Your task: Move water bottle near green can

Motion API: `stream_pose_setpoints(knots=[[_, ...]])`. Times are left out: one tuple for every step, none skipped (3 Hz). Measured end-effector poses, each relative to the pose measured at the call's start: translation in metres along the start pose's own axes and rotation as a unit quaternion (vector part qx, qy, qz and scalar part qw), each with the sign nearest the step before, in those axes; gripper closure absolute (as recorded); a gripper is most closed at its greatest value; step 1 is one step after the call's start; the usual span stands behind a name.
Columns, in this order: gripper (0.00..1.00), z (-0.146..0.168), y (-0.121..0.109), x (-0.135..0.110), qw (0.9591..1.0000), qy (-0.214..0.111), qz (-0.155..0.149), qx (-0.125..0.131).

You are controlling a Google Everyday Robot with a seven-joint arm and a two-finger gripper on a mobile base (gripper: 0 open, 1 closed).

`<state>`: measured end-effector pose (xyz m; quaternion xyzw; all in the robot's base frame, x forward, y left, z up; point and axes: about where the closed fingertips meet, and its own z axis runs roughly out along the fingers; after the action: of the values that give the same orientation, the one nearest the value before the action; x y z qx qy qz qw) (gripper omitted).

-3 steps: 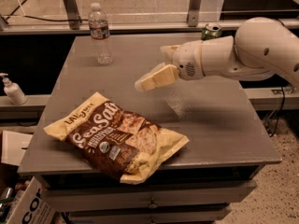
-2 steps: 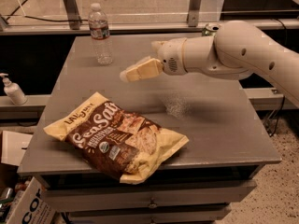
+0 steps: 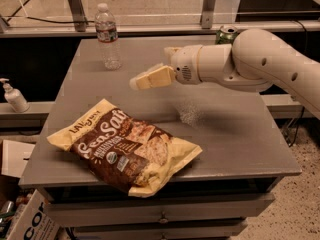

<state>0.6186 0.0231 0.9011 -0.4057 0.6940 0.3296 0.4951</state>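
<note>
The water bottle [image 3: 107, 35], clear ribbed plastic with a white cap and a white-and-red label, stands upright at the far left of the grey table [image 3: 240, 134]. The green can [image 3: 227, 34] stands at the far right edge, its lower part hidden behind my white arm. My gripper [image 3: 140, 81] hangs above the table's middle, pointing left. It is right of and nearer than the bottle, well apart from it, and holds nothing.
A large brown-and-cream snack bag [image 3: 125, 146] lies across the front left of the table. A white pump dispenser bottle [image 3: 13, 96] stands on a low ledge to the left. Cardboard boxes [image 3: 22, 219] sit on the floor at lower left. A metal railing runs behind the table.
My arm has moved slightly left, the gripper staying above the table's middle. The bottle, can and bag have not moved.
</note>
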Motion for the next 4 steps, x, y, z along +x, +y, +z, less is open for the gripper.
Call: stream_pose_setpoints(knots=[[0.0,0.013,-0.004,0.004,0.9993,-0.031,0.017,0.009],[0.0,0.039,-0.026,-0.004,0.9954,-0.082,0.035,0.034],[0.0,0.065,-0.049,-0.015,0.9916,-0.1,0.042,0.071],[0.0,0.092,-0.066,-0.023,0.9894,-0.096,0.049,0.097]])
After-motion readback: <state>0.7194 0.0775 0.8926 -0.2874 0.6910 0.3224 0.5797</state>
